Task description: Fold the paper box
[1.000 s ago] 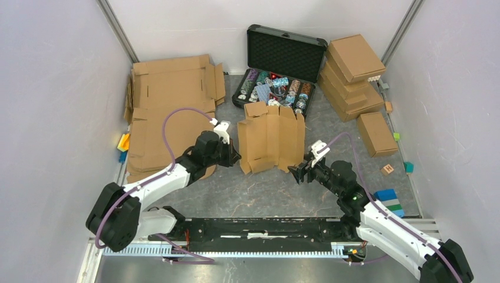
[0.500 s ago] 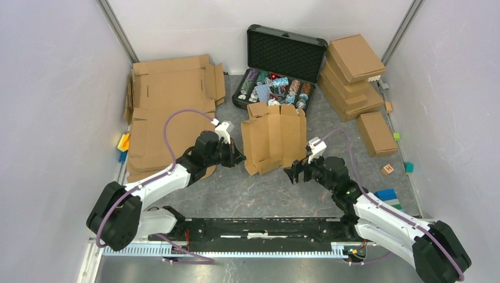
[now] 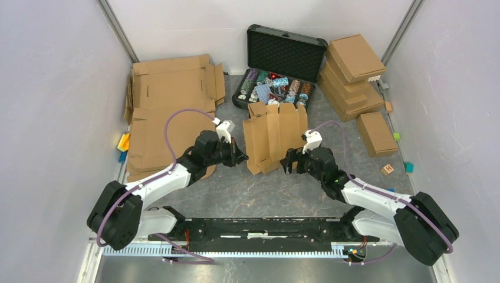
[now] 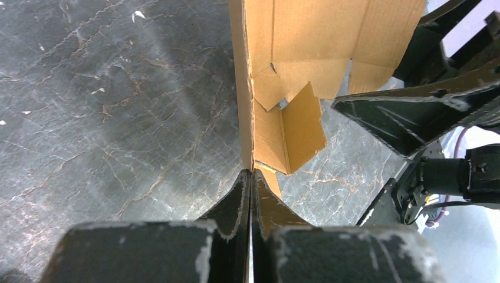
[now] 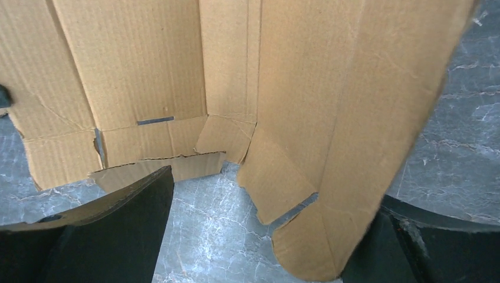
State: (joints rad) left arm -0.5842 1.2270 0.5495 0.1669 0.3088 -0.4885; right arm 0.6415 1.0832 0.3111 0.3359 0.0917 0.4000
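The paper box (image 3: 274, 137) is a partly unfolded brown cardboard piece that stands tilted on the grey table between my two grippers. My left gripper (image 3: 239, 155) is shut on its left edge; in the left wrist view the black fingertips (image 4: 243, 180) pinch the thin cardboard edge (image 4: 243, 88), with small flaps bent inward beyond. My right gripper (image 3: 289, 163) is open at the box's near right corner. In the right wrist view the box (image 5: 236, 71) fills the top, and its right flap hangs between my wide-apart fingers (image 5: 112, 224), close to the right one.
An open black case (image 3: 285, 52) of poker chips stands behind the box. Folded boxes (image 3: 352, 68) are stacked at back right, with one more (image 3: 376, 133) beside them. Large flat cardboard sheets (image 3: 168, 97) lie at left. Small coloured blocks (image 3: 389, 196) sit near the right edge.
My right gripper has come down and opened wider at the box's right corner. The box has tilted and shifted slightly. My left gripper has kept its hold and barely moved.
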